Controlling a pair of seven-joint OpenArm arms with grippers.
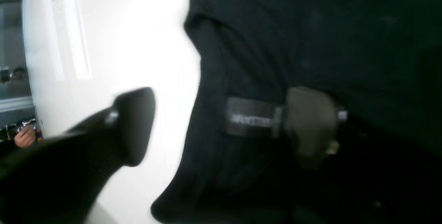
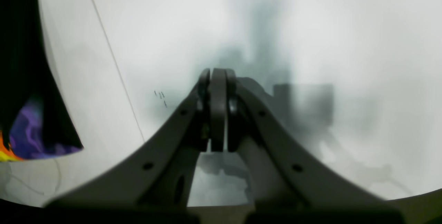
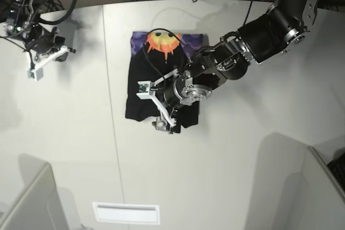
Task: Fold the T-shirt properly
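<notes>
The T-shirt [image 3: 141, 100] lies as a black folded bundle mid-table, its orange sun on purple print [image 3: 164, 41] showing at the far end. My left gripper [image 3: 164, 121] is low over the shirt's near edge. In the left wrist view the left gripper [image 1: 222, 123] is open. One finger [image 1: 134, 123] is over bare table. The other finger [image 1: 310, 123] is over the black cloth [image 1: 310, 27] beside a grey neck label [image 1: 252, 117]. My right gripper [image 2: 217, 75] is shut and empty, off at the far left [image 3: 35, 71]; the shirt's edge [image 2: 20, 78] shows there.
The white table [image 3: 242, 176] has a seam line [image 3: 116, 133] running front to back just left of the shirt. A white strip [image 3: 126, 213] lies near the front edge. Grey partitions [image 3: 32, 203] stand at both front corners. Cables hang along the back.
</notes>
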